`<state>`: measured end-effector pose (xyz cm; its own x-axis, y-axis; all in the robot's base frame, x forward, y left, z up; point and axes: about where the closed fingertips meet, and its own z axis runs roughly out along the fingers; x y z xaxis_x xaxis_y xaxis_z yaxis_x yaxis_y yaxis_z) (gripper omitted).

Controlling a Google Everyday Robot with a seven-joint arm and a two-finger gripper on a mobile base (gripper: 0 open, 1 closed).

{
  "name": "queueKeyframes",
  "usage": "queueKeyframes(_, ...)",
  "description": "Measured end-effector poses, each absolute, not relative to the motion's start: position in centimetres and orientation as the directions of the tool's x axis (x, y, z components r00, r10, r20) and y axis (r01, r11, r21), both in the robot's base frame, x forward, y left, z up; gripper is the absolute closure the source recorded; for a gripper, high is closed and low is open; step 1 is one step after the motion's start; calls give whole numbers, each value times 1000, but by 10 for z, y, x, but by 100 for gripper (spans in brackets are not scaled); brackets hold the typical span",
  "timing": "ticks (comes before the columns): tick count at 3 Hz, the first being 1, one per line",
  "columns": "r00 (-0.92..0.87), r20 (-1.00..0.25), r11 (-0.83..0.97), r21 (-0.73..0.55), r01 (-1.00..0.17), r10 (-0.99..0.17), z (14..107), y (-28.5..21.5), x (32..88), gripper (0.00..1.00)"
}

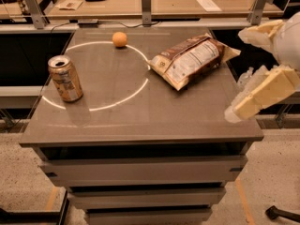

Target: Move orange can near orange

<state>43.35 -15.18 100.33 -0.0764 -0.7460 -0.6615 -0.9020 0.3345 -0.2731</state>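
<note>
Camera view: the jaws hang in the air over the right edge of the grey surface [140,121], not touching it. The two pale fingers [262,95] are spread wide, one high and one low. Nothing is between them, so the jaws are let go and hold nothing. The thing closest to the jaws is a brown and white snack bag [192,60], lying flat just to their left. The orange can [65,78] stands up straight far to the left of the jaws, near the other side of the surface. The orange [119,39] is also far from the jaws, to the left and farther back, near the back edge. The can and the orange are well apart. A thin white ring [140,86] shows on the surface and runs close by both of them.
</note>
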Motion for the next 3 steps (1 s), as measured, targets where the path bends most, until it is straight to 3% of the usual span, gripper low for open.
queueKeyframes(1,-66,-779,369,-218,-904,-623,991,-131,444,0)
queueKeyframes(2,44,-832,281,-236,-930,-553,985,-97,455,0)
queueKeyframes(3,44,-832,281,-236,-930,-553,985,-97,455,0)
